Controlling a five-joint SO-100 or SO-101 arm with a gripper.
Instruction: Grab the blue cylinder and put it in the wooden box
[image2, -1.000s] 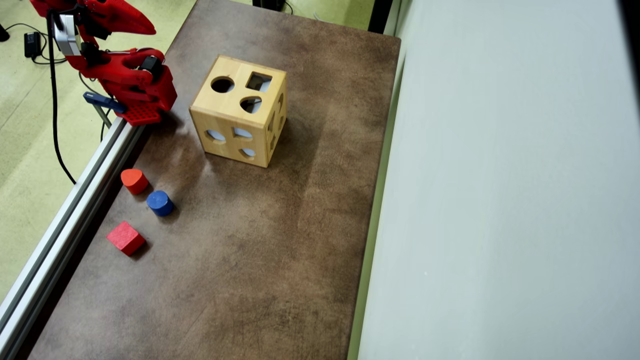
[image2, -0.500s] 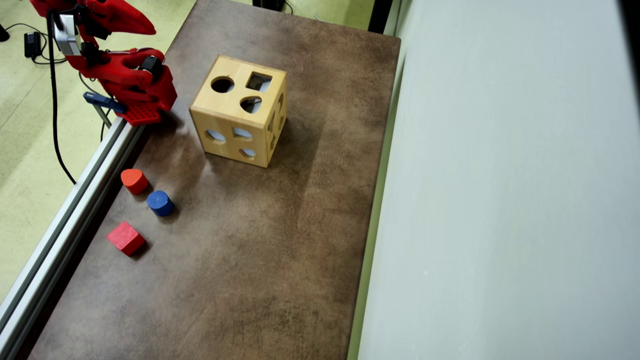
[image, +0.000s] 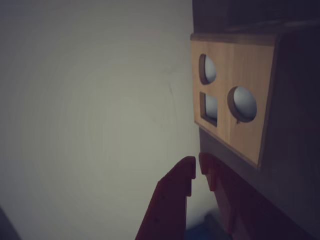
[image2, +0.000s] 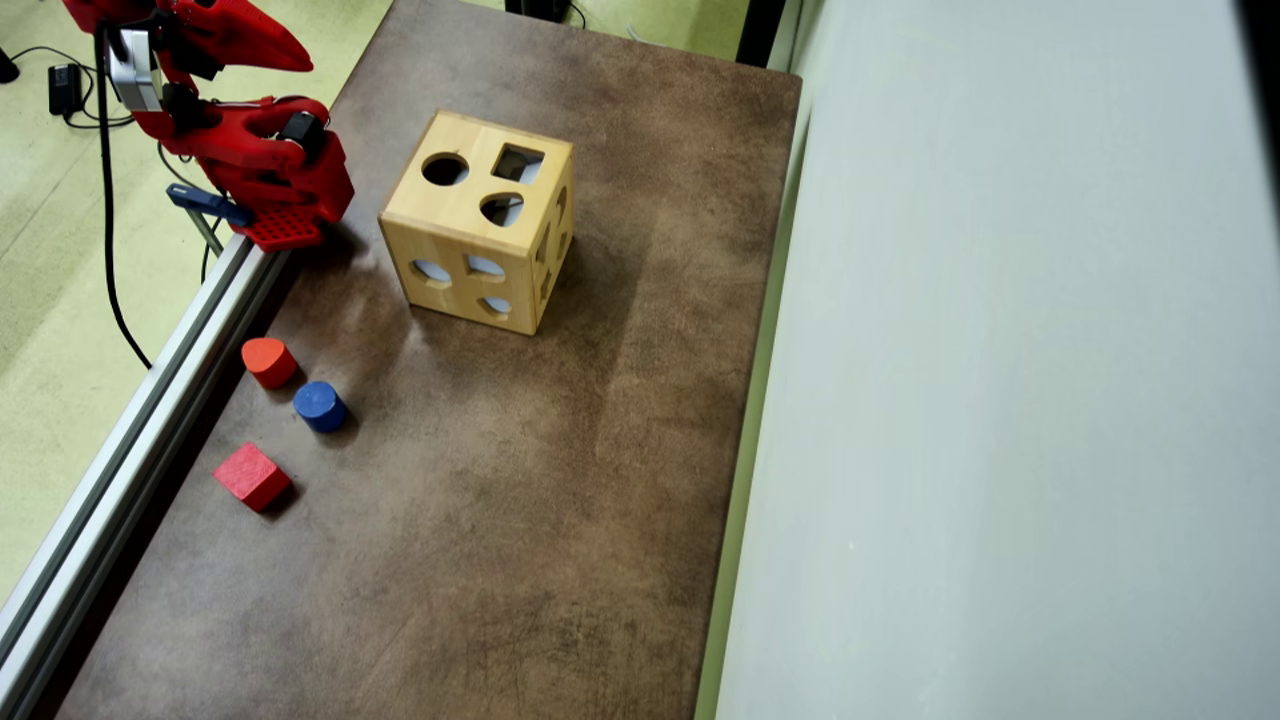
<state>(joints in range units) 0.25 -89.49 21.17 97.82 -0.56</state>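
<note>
Evidently our hand (image: 196, 169) is closed and empty; the blue cylinder (image2: 319, 405) stands at the wooden box's (image2: 478, 220) seven o'clock, light, rigid, best pinched across its curved sides.

A bright red plastic arm (image2: 240, 150) is seen overhead, blocky links ending in a gridded red base plate. A silver-grey module and black cable are carried near its top. In the wrist view, two red, stepped fingers (image: 175, 195) taper to blunt tips.
</note>
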